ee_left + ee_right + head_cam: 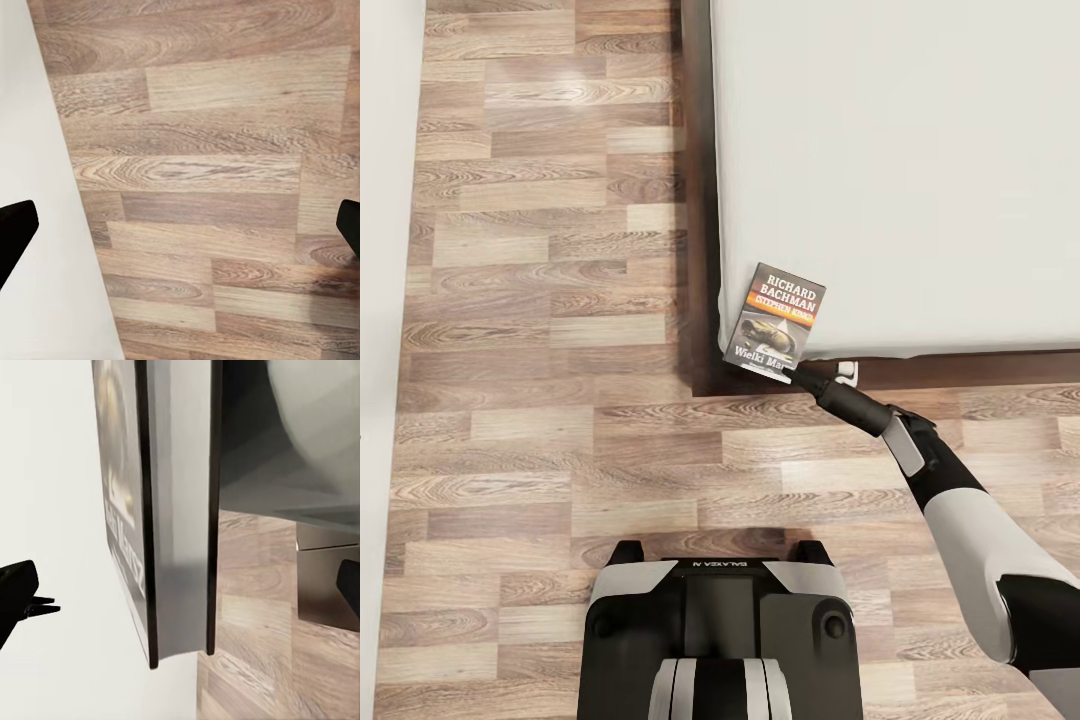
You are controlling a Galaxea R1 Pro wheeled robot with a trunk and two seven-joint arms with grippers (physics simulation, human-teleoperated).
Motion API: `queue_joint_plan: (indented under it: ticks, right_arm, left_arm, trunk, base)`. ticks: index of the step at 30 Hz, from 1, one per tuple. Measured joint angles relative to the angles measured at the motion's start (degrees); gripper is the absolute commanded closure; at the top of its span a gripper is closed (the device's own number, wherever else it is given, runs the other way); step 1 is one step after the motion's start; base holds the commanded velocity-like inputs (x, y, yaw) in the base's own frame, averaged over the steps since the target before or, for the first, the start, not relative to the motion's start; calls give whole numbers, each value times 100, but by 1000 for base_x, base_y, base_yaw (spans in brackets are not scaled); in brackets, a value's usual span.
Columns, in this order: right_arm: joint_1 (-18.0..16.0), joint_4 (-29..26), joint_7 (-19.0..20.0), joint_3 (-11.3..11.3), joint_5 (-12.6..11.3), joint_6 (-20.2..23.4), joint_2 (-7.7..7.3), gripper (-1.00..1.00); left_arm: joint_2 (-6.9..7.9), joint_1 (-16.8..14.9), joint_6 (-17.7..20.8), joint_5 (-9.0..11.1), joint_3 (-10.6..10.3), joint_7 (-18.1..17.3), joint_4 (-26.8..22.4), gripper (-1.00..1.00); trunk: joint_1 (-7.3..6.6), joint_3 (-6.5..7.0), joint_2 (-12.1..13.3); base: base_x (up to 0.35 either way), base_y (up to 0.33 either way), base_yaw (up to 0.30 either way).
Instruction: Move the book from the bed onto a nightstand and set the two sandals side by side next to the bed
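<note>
Book (778,322) overhanging the bed (920,150) corner.
We are reaching our right tool (792,371), spread wide, around its near edge.

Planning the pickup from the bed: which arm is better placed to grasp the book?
Right. The right gripper is already at the book on the bed's corner, its open jaws straddling the book's edge in the right wrist view. The left gripper faces bare floor.
</note>
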Motion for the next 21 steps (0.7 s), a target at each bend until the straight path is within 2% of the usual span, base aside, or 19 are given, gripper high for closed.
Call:
queue_joint_plan:
  ticks: [21]
  right_arm:
    - [-7,4,-19,6,25,11,8,-100]
  left_arm:
    - [0,0,0,0,0,0,0,-100]
  trunk:
    - [0,0,0]
  base:
    - [0,0,0]
